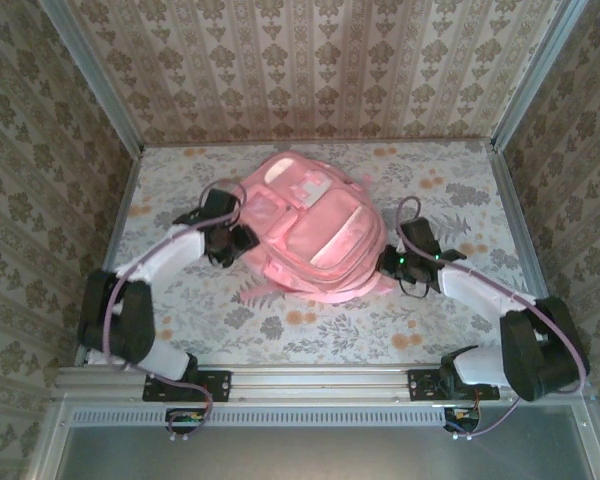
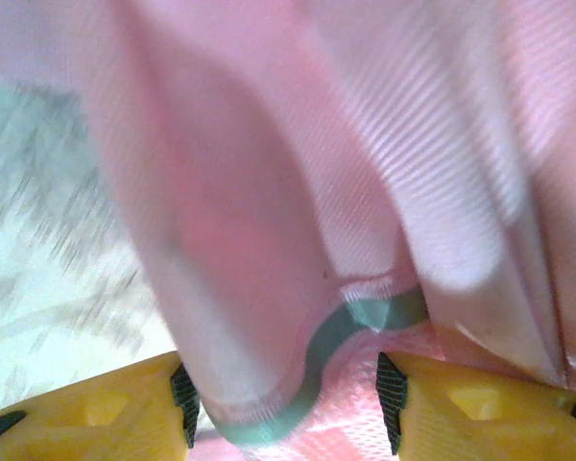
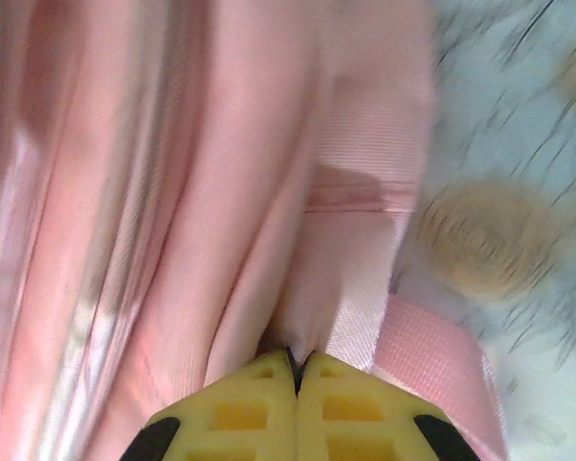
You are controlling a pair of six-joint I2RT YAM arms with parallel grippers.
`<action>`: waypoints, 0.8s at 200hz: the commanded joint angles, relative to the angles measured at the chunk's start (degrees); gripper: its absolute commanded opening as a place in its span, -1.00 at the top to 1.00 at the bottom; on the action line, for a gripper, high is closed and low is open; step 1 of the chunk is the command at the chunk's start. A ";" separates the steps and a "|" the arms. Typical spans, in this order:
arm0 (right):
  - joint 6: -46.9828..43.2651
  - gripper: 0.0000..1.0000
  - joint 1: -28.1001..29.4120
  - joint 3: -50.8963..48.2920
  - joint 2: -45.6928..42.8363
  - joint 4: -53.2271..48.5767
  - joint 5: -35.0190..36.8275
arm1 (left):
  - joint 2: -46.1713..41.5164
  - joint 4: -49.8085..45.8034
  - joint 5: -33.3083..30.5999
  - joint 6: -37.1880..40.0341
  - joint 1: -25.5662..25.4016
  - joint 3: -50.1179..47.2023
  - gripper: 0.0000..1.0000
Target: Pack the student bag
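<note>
Student bag [image 1: 315, 235] lies flat in the middle of the bench [image 1: 310, 335], between your arms. Your right hand [image 3: 296, 360] is pressed together on a pinch of side fabric beside a strap [image 3: 432, 355]. Your left hand [image 2: 286, 403] stands apart astride a green-trimmed fold [image 2: 350, 322]; I cannot tell whether it grips. Secure that fold before pulling, then draw both sides evenly.

Left gripper [image 2: 283, 396] jaws apart, yellow fingers [image 2: 480, 408] at either side, fold of the student bag [image 2: 269, 192] between them against the left pad, its grey-green trim [image 2: 350, 322] curving just above the right pad, blurred floral worktop [image 2: 38, 211] up-left.
</note>
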 commanded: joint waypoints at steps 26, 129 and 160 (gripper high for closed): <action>9.22 1.00 18.46 -5.95 -4.90 10.97 -0.77 | 14.41 -1.44 12.29 9.54 0.01 25.07 -0.25; -1.05 -0.36 26.24 9.54 -5.02 2.30 8.97 | -11.09 -4.98 9.42 14.07 0.11 12.06 -0.33; -2.74 -0.35 16.71 -0.45 -20.56 -2.15 18.54 | -11.91 -6.81 10.03 18.29 -4.99 9.72 -0.33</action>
